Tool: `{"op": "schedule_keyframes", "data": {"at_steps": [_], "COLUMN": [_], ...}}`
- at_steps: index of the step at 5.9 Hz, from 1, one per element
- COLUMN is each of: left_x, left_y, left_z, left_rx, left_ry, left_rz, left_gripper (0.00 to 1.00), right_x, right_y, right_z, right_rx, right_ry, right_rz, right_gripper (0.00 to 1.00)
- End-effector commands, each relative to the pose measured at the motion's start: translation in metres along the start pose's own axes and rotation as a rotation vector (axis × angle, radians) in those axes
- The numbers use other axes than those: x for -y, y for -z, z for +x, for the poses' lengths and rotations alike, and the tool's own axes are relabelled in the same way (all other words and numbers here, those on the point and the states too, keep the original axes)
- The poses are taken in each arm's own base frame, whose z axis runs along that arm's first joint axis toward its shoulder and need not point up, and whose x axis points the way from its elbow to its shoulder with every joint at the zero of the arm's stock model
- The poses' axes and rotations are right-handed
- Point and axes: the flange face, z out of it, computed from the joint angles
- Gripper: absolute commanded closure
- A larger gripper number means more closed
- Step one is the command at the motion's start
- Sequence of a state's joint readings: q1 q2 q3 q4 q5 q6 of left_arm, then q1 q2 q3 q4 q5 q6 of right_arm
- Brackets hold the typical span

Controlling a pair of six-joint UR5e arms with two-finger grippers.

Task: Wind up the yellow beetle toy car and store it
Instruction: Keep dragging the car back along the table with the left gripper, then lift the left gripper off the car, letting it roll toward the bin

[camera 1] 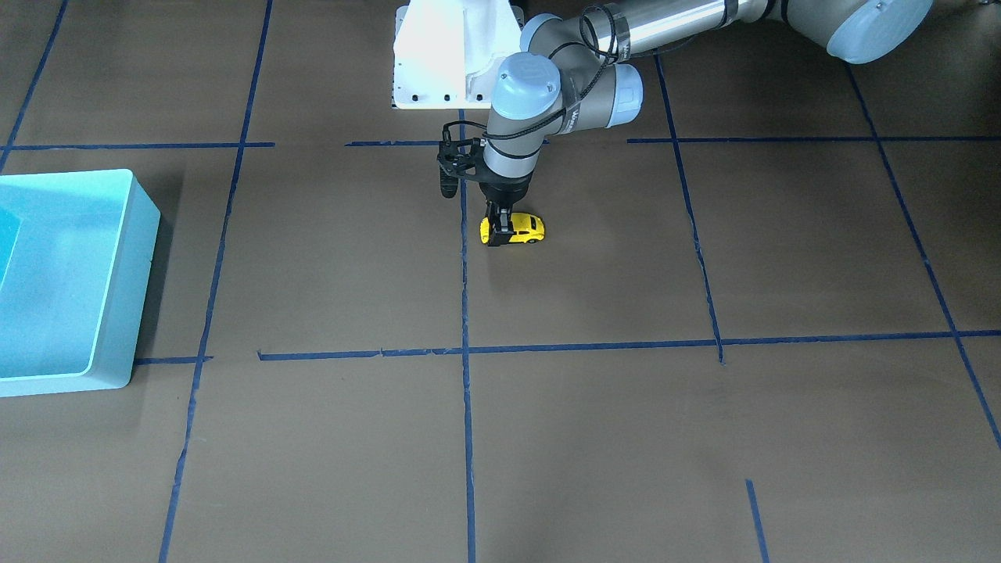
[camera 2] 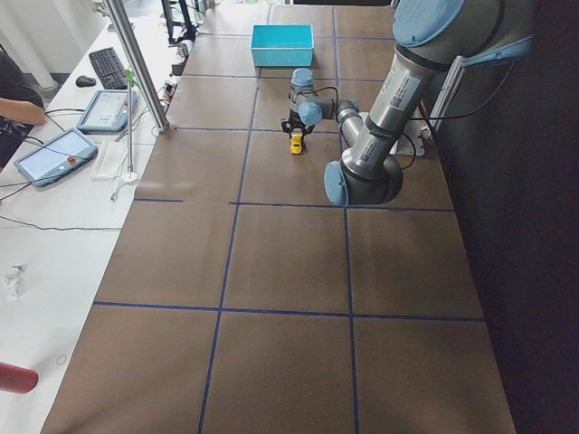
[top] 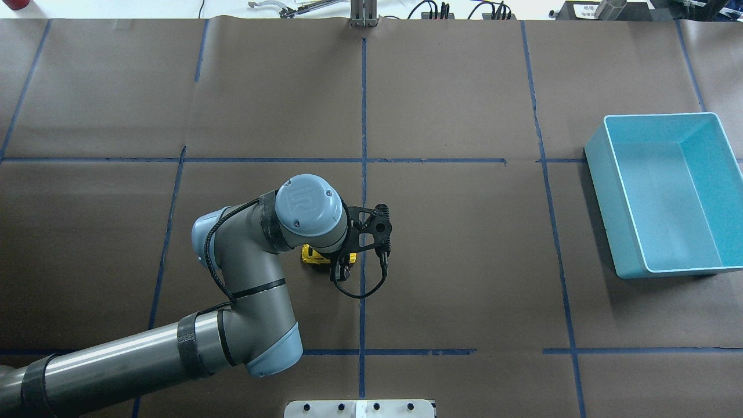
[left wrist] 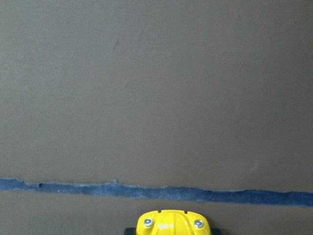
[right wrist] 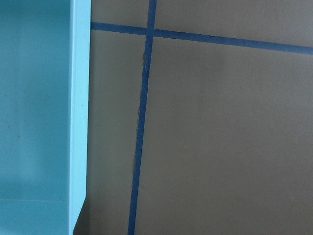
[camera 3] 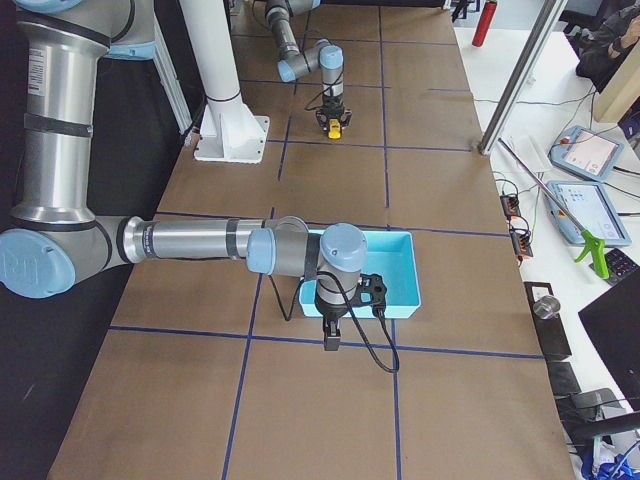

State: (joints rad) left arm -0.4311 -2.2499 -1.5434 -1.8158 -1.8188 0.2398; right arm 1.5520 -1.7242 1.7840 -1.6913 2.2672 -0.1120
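Glossy car (camera 1: 528, 227), matt paper tabletop (camera 1: 594, 438) (smooth plastic bin (camera 1: 129, 297))

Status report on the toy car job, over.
Left gripper down on yellow beetle toy car, looks clamped; car on table. Right gripper by turquoise bin, state unclear. No obstacle seen between car and bin.

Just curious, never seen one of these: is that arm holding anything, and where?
The left gripper grips the yellow beetle toy car across its sides, near one end.

Turquoise bin (top: 616, 215) well clear of car (camera 1: 529, 227)
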Motion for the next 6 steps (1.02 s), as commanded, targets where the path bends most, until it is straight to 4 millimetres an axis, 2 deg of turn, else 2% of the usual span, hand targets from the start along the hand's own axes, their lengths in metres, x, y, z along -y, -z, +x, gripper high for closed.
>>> {"op": "schedule_keyframes", "data": {"at_steps": [1, 2, 3, 4, 5, 6], "left_x": [-0.036, -0.047, -0.080, -0.110, -0.115, -0.123], "left_y": [-0.001, -0.002, 0.021, 0.047, 0.060, 0.063], "left_z": [0.007, 0.007, -0.008, -0.017, -0.027, -0.036], "left_rx": [0.005, 0.011, 0.047, 0.075, 0.094, 0.104], "left_ry": [-0.004, -0.003, 0.003, 0.024, 0.034, 0.050], "left_rz": [0.013, 0.022, 0.040, 0.047, 0.052, 0.037], "left_gripper": [0.74, 0.18, 0.00, 0.00, 0.00, 0.00], "right_x": [0.001, 0.001, 0.000, 0.000, 0.001, 0.000], "right_y": [0.000, 0.000, 0.000, 0.000, 0.001, 0.000], "right_z": [-0.001, -0.001, 0.000, 0.000, 0.000, 0.000], "right_rx": [0.000, 0.000, 0.000, 0.000, 0.000, 0.000], "right_ry": [0.002, 0.002, 0.001, 0.000, 0.001, 0.001], "right_rz": [0.001, 0.001, 0.000, 0.001, 0.002, 0.000], "right_gripper": [0.00, 0.00, 0.00, 0.00, 0.00, 0.00]}}
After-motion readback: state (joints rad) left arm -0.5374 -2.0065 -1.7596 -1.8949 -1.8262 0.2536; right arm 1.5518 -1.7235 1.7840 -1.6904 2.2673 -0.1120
